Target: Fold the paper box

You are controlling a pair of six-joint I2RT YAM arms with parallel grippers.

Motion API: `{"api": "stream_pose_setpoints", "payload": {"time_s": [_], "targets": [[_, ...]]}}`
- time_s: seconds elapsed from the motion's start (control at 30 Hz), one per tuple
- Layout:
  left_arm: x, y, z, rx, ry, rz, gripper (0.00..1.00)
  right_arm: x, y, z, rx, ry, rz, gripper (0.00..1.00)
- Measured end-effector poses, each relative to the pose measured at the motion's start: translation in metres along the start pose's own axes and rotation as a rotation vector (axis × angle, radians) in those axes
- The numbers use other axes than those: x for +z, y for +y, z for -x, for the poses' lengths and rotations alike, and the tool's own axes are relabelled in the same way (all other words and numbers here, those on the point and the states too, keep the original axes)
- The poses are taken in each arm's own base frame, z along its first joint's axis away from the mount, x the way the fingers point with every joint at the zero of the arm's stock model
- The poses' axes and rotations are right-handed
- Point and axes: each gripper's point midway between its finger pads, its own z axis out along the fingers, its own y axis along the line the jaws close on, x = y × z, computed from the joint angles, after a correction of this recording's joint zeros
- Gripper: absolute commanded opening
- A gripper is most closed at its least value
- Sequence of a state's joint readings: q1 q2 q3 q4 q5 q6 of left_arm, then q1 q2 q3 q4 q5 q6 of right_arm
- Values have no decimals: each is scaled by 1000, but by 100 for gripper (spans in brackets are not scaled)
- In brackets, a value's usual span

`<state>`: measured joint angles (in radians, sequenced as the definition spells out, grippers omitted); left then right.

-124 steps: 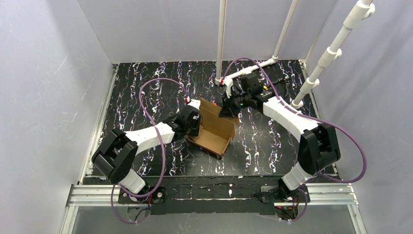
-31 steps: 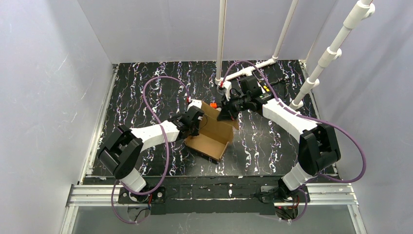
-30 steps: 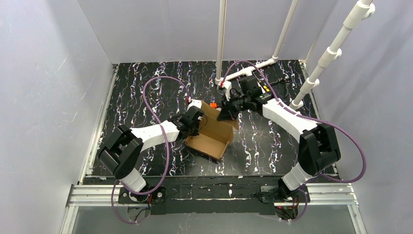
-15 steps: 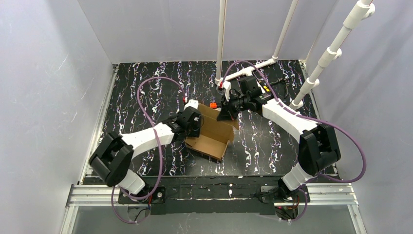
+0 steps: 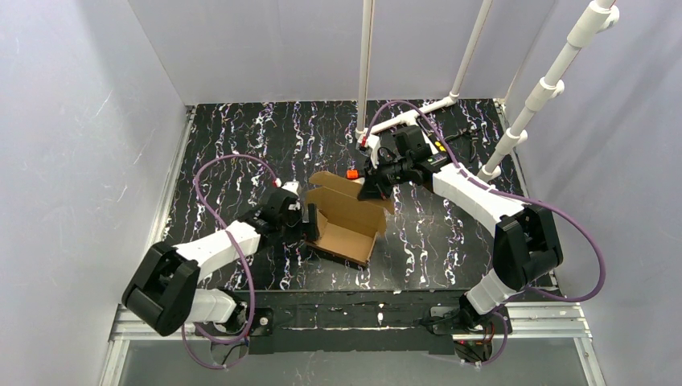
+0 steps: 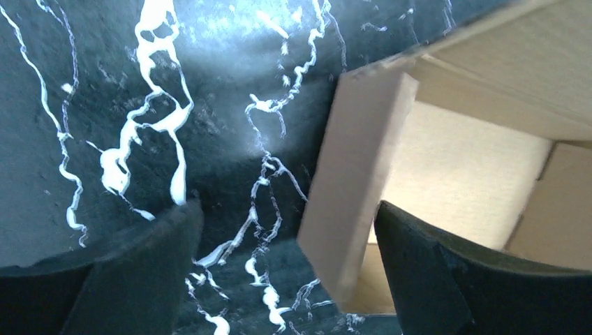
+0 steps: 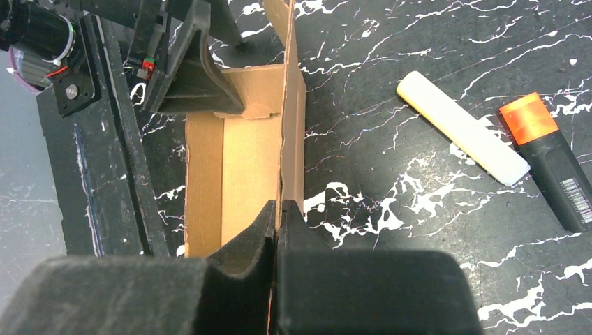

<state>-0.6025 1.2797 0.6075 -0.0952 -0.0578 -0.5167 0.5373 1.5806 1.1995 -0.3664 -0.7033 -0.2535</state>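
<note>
The brown paper box (image 5: 351, 219) lies half formed at the table's middle, its back wall raised. My right gripper (image 5: 372, 190) is shut on the top edge of that back wall (image 7: 292, 125), the pads (image 7: 269, 227) pinching the thin cardboard from both sides. My left gripper (image 5: 308, 225) sits low at the box's left end, open. In the left wrist view a short side flap (image 6: 356, 188) stands between the wide-apart fingers (image 6: 475, 279), closer to the right one, and the box floor (image 6: 461, 174) shows behind it.
A yellow marker (image 7: 461, 129) and an orange-capped black marker (image 7: 551, 160) lie on the black marbled table (image 5: 241, 137) behind the box. White pipes (image 5: 366, 72) rise at the back and right. Grey walls enclose the table.
The left gripper has opened, let go of the box's left side and drawn back toward the near left. The right gripper has kept its hold on the back wall.
</note>
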Motion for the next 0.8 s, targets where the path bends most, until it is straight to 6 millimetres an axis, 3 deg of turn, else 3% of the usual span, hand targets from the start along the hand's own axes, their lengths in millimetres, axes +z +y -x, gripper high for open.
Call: {"api": "stream_pose_setpoints", "payload": {"time_s": [0.03, 0.2, 0.37, 0.5, 0.57, 0.67, 0.8], "targets": [[5, 5, -8, -18, 31, -9, 87, 0, 0, 0, -1, 0, 0, 4], [9, -11, 1, -28, 18, -142, 69, 0, 0, 0, -8, 0, 0, 4], [17, -18, 0, -22, 44, -196, 58, 0, 0, 0, -9, -1, 2, 4], [22, -19, 1, -15, 59, -199, 43, 0, 1, 0, -10, -1, 4, 4], [25, -18, 2, -8, 68, -190, 32, 0, 1, 0, -11, -1, 5, 3], [28, -16, 4, -1, 82, -167, 2, 0, 1, 0, -11, -2, 6, 3], [29, -11, 4, 41, 85, -115, 0, 0, 2, 0, -11, 0, 9, 3]]}}
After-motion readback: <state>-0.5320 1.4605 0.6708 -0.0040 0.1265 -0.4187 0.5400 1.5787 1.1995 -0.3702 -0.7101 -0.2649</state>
